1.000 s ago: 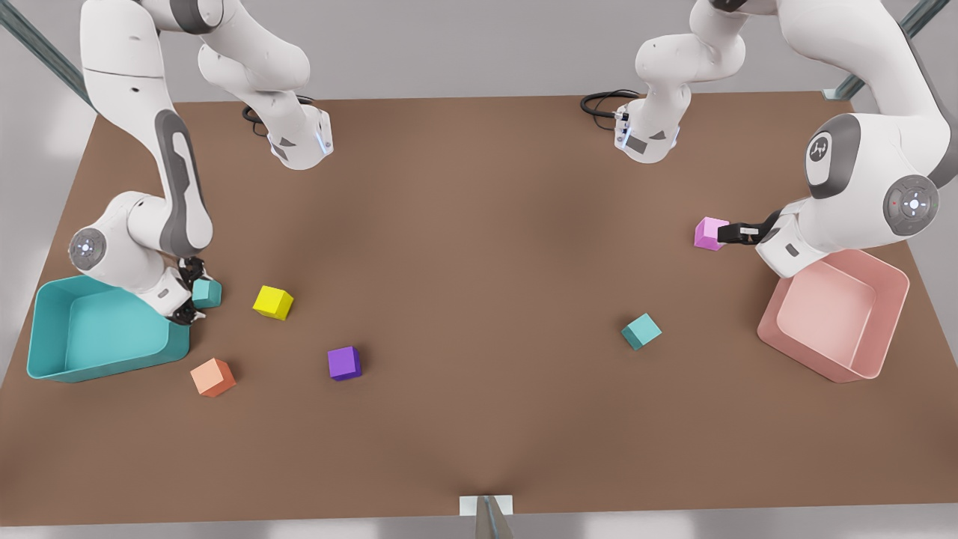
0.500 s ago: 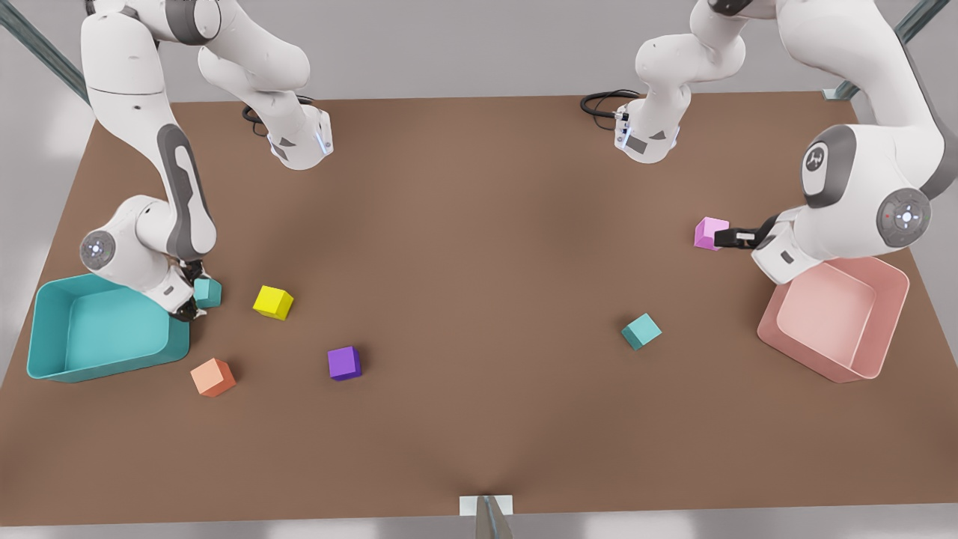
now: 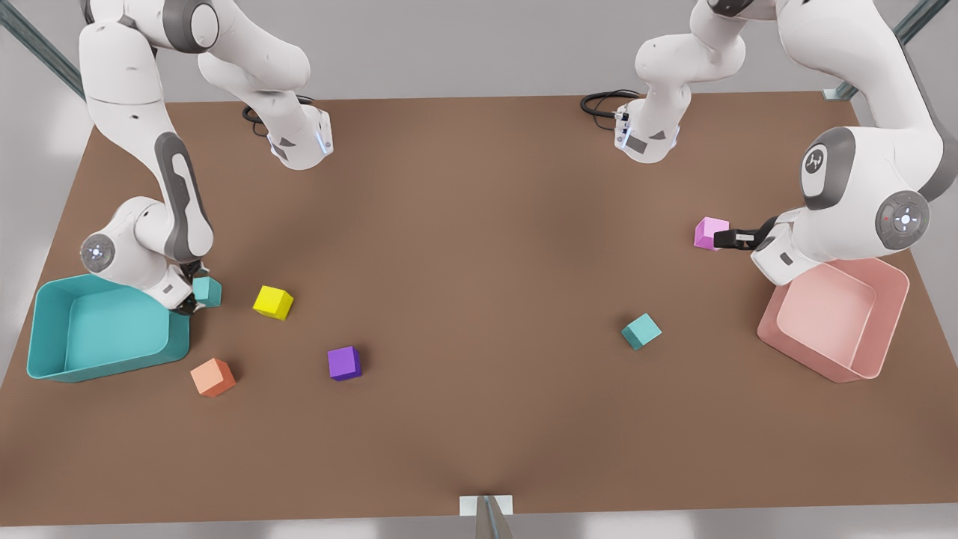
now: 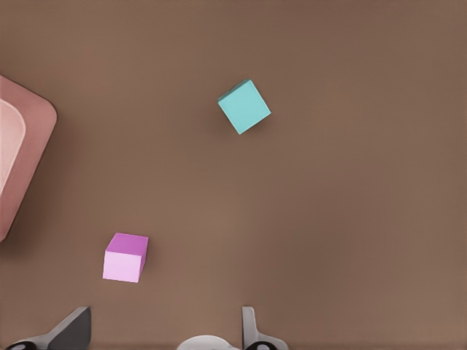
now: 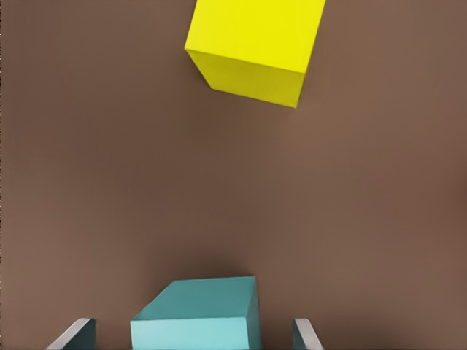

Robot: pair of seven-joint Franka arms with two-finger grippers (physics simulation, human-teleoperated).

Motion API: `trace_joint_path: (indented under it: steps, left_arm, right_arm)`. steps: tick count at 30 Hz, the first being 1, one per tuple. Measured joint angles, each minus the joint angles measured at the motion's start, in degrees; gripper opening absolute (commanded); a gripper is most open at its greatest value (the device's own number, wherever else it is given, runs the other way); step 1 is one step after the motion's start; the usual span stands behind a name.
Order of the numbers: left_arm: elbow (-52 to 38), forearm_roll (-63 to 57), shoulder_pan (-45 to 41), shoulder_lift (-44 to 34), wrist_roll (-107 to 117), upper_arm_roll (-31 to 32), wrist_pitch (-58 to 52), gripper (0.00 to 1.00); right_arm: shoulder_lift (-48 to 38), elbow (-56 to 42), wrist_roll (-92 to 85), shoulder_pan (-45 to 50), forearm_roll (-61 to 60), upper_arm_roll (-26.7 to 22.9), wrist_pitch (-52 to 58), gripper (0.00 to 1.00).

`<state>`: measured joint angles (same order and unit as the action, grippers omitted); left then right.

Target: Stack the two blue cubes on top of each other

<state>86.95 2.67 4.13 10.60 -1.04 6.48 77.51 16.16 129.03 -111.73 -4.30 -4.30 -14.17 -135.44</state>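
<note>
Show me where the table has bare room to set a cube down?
The widest bare patch lies between the purple cube and the lone teal cube. It is crowded near the teal tray, around the yellow cube, orange cube and right gripper.

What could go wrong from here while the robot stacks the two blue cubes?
The right gripper straddles one blue cube with fingers open, apart from its sides, right beside the teal tray; a hasty close might tilt it or nudge the tray. The other blue cube sits rotated, complicating alignment. The left gripper is open by the pink cube.
</note>
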Motion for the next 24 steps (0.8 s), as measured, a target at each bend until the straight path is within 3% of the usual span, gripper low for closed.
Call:
trace_joint_path:
  steps: [24]
  left_arm:
    - [0.0, 0.0, -0.1, -0.1, 0.1, 0.0, -1.1, 1.00]
  right_arm:
    - [2.8, -1.7, -0.5, 0.1, 0.2, -0.4, 0.0, 1.00]
